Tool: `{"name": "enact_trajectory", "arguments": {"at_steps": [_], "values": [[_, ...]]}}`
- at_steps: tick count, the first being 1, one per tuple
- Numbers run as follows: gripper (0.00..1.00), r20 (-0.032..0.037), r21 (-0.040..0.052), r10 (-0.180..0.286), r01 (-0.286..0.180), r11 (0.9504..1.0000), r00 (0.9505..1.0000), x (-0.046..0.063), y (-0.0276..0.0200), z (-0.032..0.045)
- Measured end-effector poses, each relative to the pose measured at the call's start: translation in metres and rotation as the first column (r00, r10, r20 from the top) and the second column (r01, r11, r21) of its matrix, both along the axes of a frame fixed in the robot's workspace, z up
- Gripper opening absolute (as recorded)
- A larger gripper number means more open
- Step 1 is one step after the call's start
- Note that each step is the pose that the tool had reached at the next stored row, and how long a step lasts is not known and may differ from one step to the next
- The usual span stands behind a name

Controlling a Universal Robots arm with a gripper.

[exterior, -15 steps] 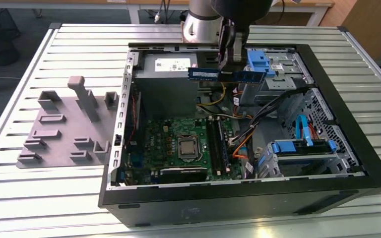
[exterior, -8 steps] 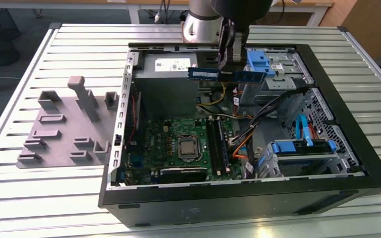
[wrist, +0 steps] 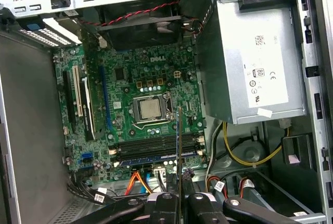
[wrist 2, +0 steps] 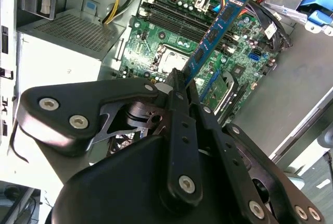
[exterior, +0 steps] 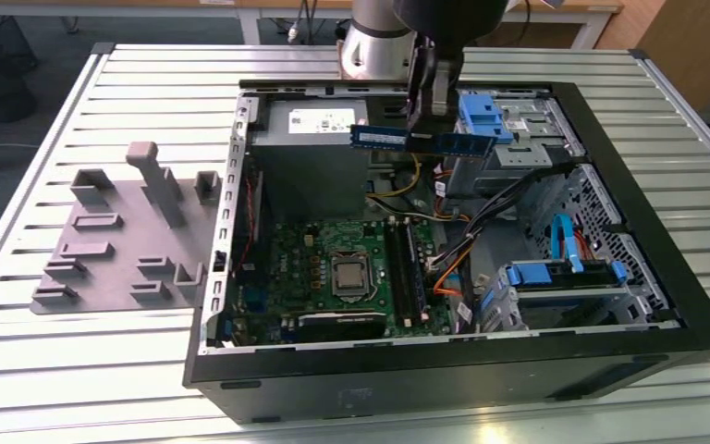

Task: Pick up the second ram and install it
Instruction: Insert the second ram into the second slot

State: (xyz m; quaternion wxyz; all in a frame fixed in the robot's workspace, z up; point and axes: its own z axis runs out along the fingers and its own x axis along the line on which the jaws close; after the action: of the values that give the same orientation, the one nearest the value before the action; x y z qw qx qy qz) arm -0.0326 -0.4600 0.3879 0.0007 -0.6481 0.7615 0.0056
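Gripper [exterior: 425, 129]: it was clenched on the second ram [exterior: 423, 140], the two fingers pinching the stick near its middle.
Second ram, exterior view: the blue stick hung level in the air above the open computer case [exterior: 651, 356], between the grey power supply [exterior: 312, 129] and the blue drive cage [exterior: 484, 116], well apart from the motherboard [exterior: 318, 250].
Second ram, second wrist view: here the flat face showed, with a row of black chips running away from the gripper [wrist 2: 179, 81] along the second ram [wrist 2: 216, 31].
Second ram, first wrist view: here I saw the second ram [wrist: 178, 146] edge-on, a thin line rising from the gripper [wrist: 179, 197] and crossing the memory slots [wrist: 156, 148].
Slots: one of them seemed to hold a blue strip; I could not tell more.
Processor [wrist: 149, 109]: a silver square, just beside the slots.
Tray [exterior: 121, 231]: grey, with upright posts, on the slatted table [exterior: 34, 370] at the exterior view's left of the case.
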Motion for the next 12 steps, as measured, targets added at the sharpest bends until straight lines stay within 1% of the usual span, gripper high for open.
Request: {"name": "enact_trajectory", "arguments": {"at_steps": [12], "values": [[0.14,0.0,0.0,-0.031,0.031,0.9995,0.9995,0.0,0.0,-0.0002]]}}
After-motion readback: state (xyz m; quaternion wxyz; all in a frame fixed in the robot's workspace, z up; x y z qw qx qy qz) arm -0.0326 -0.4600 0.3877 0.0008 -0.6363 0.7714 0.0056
